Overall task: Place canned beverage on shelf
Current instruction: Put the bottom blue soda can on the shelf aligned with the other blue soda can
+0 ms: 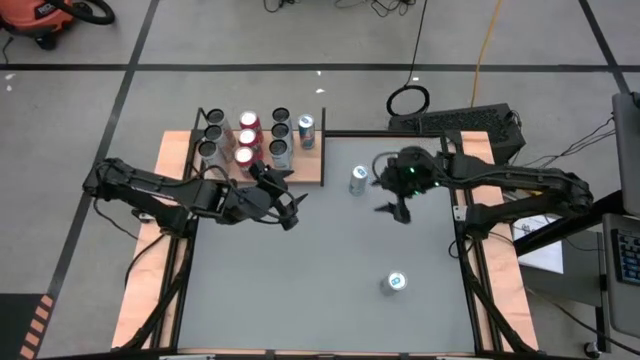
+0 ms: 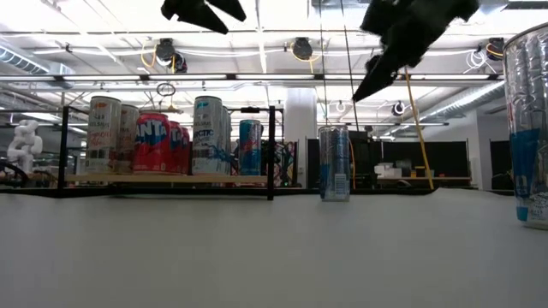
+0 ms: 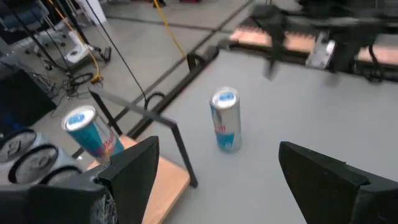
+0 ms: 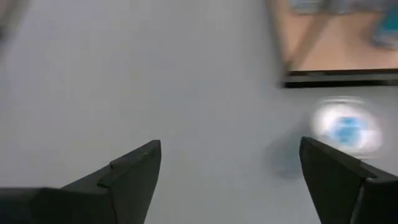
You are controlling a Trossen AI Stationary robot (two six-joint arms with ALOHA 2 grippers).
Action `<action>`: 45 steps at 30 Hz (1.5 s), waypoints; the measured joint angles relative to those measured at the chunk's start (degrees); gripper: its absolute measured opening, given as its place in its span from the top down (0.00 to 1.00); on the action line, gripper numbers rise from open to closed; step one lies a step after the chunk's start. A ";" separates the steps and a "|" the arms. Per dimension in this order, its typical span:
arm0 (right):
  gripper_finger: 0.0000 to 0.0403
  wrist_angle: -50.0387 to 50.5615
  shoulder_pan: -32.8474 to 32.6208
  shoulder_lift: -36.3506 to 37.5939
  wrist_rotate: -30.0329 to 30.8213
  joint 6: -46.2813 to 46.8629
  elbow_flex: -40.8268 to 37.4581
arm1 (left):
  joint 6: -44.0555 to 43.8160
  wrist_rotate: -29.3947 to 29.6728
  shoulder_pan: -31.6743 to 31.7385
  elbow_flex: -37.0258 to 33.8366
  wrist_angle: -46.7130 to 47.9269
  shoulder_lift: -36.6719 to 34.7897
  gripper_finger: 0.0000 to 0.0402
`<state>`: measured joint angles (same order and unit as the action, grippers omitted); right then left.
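While right gripper [image 1: 398, 210] hovers jaws apart, beside can [image 1: 358, 180], near shelf [image 1: 305, 168]

Left end effector [image 1: 290, 208] spread wide; right end effector [image 1: 396, 208] spread wide, raised, empty.

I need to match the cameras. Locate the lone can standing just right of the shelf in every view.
High: can on the table, just right of the shelf.
Low: right of centre, past the shelf's right post.
Left wrist: centre, upright.
Right wrist: blurred blue top at right.
Shared landmark: the shelf's corner post beside it.
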<state>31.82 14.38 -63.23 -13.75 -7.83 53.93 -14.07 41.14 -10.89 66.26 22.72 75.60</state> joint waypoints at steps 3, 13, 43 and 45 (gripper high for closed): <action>0.22 3.97 -3.81 3.03 -3.08 3.80 0.00 | 2.32 0.21 0.37 0.00 -3.23 0.87 0.18; 0.22 13.06 -22.34 7.95 1.71 12.90 0.02 | -0.30 -0.76 -0.06 0.00 -6.25 4.38 0.18; 0.22 5.65 -48.68 -8.86 15.16 30.53 0.06 | -2.07 -4.06 -2.80 0.00 -16.37 9.96 0.18; 0.22 5.72 -48.68 -10.19 15.16 30.15 0.06 | -2.07 -4.06 -2.86 0.00 -16.29 9.96 0.18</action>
<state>37.54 -34.30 -73.42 1.41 22.32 53.99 -16.14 37.08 -13.76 66.26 6.44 85.56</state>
